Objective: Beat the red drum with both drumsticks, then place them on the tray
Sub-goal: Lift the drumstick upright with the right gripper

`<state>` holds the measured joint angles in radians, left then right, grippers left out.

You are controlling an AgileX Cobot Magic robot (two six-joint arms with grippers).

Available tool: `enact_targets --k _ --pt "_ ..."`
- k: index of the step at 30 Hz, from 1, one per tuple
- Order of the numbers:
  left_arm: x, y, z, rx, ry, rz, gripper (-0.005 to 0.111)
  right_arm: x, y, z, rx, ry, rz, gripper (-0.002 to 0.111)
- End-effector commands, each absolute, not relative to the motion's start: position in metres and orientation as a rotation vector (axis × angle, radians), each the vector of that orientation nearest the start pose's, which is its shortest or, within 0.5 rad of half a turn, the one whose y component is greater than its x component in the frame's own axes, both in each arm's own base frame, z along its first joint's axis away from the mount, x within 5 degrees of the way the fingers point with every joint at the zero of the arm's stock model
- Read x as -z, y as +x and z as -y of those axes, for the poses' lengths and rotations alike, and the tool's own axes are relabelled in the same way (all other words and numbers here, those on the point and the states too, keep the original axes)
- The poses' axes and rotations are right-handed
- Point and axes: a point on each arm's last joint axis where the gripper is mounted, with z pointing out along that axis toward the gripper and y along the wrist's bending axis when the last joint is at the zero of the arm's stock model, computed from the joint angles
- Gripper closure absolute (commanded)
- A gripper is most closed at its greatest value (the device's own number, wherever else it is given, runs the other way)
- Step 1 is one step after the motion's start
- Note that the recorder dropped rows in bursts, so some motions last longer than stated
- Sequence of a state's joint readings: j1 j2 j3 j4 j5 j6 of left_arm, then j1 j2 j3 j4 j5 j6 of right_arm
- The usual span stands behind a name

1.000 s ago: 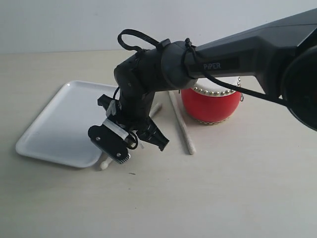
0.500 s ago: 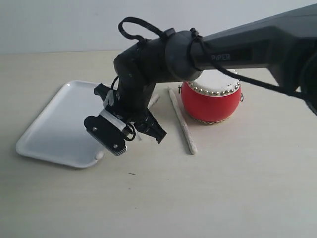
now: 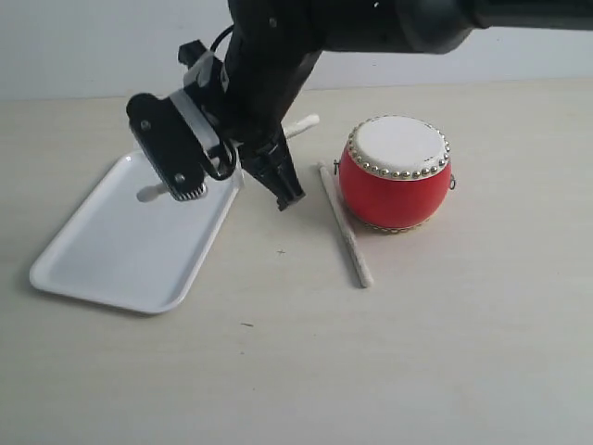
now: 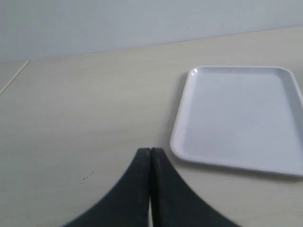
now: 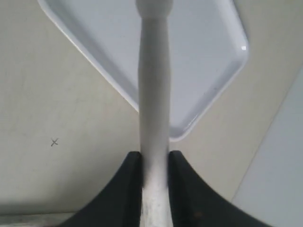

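**A:** ok, what's where right now?

**B:** Everything sits on a pale table [image 3: 445,352]. The white tray [image 3: 111,250] lies flat on the left side of it. The red drum [image 3: 394,190] stands upright on the right, white head up, well apart from the tray. One stick [image 3: 345,232] lies on the table between them, just beside the drum. Can't tell if it's actually touching.

**A:** and the second stick?

**B:** The second stick [image 5: 154,94] is up in the air, clamped in the right claw [image 5: 154,163]. It hangs over the tray's edge on the drum side, with one end poking out above the tray and the other pointing back toward the drum.

**A:** left claw doing anything?

**B:** nah, the left claw [image 4: 150,152] is pressed together on nothing, well above bare table near a corner of the tray.
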<state>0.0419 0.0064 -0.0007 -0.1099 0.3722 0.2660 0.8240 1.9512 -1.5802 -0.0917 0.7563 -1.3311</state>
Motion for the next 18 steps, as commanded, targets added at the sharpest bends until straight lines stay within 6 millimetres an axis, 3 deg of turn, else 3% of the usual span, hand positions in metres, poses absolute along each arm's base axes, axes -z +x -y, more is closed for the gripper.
enact_targets --k 1,9,12,14,18 --pt "-0.180 0.053 0.001 -0.110 0.144 -1.845 0.107 -0.275 0.287 -0.303 0.206 -2.198 -1.418 0.108" --pt "-0.180 0.053 0.001 -0.110 0.144 -1.845 0.107 -0.302 0.263 -0.281 -0.004 -1.856 -1.995 0.108" --pt "-0.180 0.053 0.001 -0.110 0.144 -1.845 0.107 -0.300 0.253 -0.279 -0.099 -1.886 -2.104 0.108" --pt "-0.180 0.053 0.001 -0.110 0.144 -1.845 0.107 -0.299 0.241 -0.282 -0.267 -1.902 -2.175 0.108" --pt "-0.180 0.053 0.001 -0.110 0.144 -1.845 0.107 -0.301 0.234 -0.286 -0.404 -1.883 -2.201 0.108"
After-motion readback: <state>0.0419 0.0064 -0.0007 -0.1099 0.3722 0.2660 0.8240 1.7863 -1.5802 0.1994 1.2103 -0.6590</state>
